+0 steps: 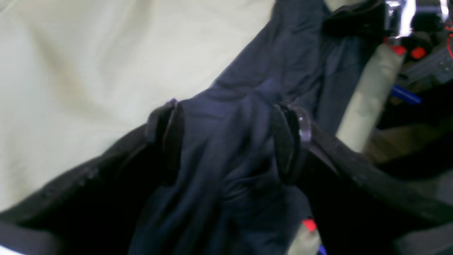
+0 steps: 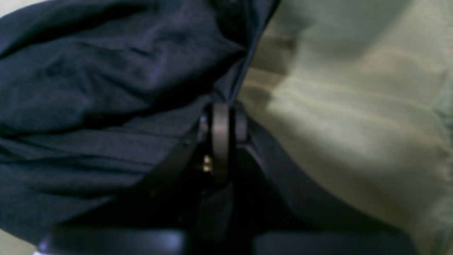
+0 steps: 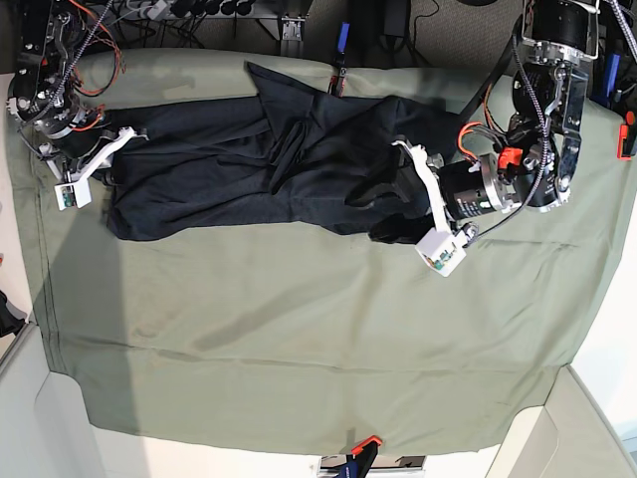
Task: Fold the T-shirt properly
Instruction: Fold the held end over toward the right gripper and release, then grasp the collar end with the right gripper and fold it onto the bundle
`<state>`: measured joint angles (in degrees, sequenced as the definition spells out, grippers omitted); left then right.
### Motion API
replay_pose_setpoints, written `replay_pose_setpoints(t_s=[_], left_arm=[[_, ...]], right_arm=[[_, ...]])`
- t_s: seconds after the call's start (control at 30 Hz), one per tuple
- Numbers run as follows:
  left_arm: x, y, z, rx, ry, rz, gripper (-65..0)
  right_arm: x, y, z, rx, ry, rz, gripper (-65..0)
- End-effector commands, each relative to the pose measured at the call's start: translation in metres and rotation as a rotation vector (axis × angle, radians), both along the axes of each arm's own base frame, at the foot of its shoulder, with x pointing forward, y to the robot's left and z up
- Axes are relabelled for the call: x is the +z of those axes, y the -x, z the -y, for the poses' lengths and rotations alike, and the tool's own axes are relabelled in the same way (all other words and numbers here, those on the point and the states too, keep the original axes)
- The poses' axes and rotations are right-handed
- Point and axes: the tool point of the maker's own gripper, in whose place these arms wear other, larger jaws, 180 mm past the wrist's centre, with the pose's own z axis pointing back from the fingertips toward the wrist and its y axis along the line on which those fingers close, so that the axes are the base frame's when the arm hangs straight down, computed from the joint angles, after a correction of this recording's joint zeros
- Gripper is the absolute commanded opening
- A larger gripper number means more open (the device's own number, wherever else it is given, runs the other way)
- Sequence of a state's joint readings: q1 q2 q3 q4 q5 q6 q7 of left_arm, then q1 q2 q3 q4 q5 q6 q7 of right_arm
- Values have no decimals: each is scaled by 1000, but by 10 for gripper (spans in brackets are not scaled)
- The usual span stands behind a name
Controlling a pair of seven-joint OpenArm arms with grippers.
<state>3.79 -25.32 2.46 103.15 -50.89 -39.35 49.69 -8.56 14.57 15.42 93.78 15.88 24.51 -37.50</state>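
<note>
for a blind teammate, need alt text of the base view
A dark navy T-shirt lies rumpled across an olive-green table cloth; the robot's right gripper pinches its edge at the picture's left, while the open left gripper hovers over its other end.

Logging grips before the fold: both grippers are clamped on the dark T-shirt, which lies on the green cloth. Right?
Not quite: the left gripper is open, its fingers apart over the T-shirt, as the left wrist view shows. The right gripper is clamped on the T-shirt, which does lie on the green cloth.
</note>
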Motion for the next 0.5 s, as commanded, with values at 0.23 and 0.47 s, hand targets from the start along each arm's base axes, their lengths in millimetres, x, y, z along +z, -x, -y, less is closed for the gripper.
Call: replay_pose_setpoints(t_s=[0.23,0.47], left_arm=[[24,-17,-59,127,-46,79,-239],[8,-4,-67,136,-72,30,-239]], right_arm=[[51,-29,68,-161,32,163,-650],[79,-32,82,-183,-64,218,-650]])
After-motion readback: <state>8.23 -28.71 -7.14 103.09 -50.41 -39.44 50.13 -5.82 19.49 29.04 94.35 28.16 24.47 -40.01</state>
